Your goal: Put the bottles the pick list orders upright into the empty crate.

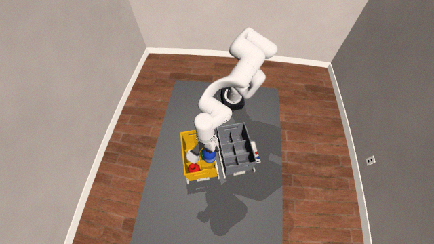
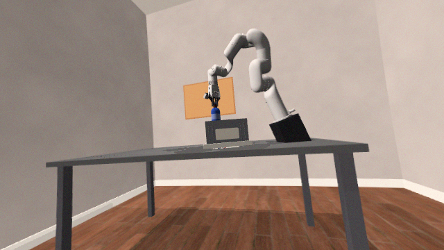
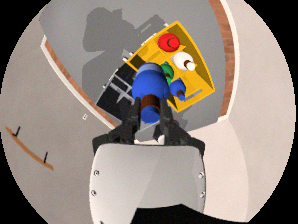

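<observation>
My gripper (image 2: 215,105) is shut on a blue bottle (image 1: 209,156) (image 2: 215,114) (image 3: 150,87) by its neck. It holds the bottle upright, raised over the side of the yellow crate (image 1: 201,177) (image 3: 204,84) nearer the grey crate. In the yellow crate stand a red bottle (image 1: 193,168) (image 3: 168,43), a white bottle (image 3: 183,61), a second blue bottle (image 3: 177,88) and a green bottle (image 3: 167,73), partly hidden behind the held one. The grey crate (image 1: 221,127) (image 2: 227,121) has empty compartments. The pick list (image 1: 253,146) lies beside it, with small red and blue marks, too small to count.
The two crates stand close side by side, with thin white strips along their bases. Dividers split the grey crate into several compartments. The robot's base (image 1: 233,98) (image 2: 291,128) stands on the table behind the crates.
</observation>
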Available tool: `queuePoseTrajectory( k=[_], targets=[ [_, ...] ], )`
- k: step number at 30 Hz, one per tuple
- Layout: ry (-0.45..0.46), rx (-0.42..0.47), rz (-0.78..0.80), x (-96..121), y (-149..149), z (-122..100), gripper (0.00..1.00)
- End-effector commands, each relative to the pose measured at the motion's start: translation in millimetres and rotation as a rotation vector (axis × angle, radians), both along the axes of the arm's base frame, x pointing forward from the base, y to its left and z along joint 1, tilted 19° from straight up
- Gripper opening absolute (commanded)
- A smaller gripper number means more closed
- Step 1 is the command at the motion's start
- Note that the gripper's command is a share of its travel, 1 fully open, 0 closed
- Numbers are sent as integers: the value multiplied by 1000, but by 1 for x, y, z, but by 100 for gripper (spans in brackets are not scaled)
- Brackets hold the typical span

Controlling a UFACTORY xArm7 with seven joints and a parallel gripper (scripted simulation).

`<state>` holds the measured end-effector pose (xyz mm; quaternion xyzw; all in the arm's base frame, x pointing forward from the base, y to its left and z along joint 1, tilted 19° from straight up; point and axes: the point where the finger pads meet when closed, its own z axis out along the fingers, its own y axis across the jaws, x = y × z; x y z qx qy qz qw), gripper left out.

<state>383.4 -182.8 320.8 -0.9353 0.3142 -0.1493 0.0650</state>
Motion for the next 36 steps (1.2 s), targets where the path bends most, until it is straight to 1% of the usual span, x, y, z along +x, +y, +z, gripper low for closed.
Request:
queuePoseTrajectory(
  k=[1,36],
  targets=[
    [-4,-3,-1,-5,3,0,0],
    [-4,-2,0,-55,36,-16,0]
  ],
)
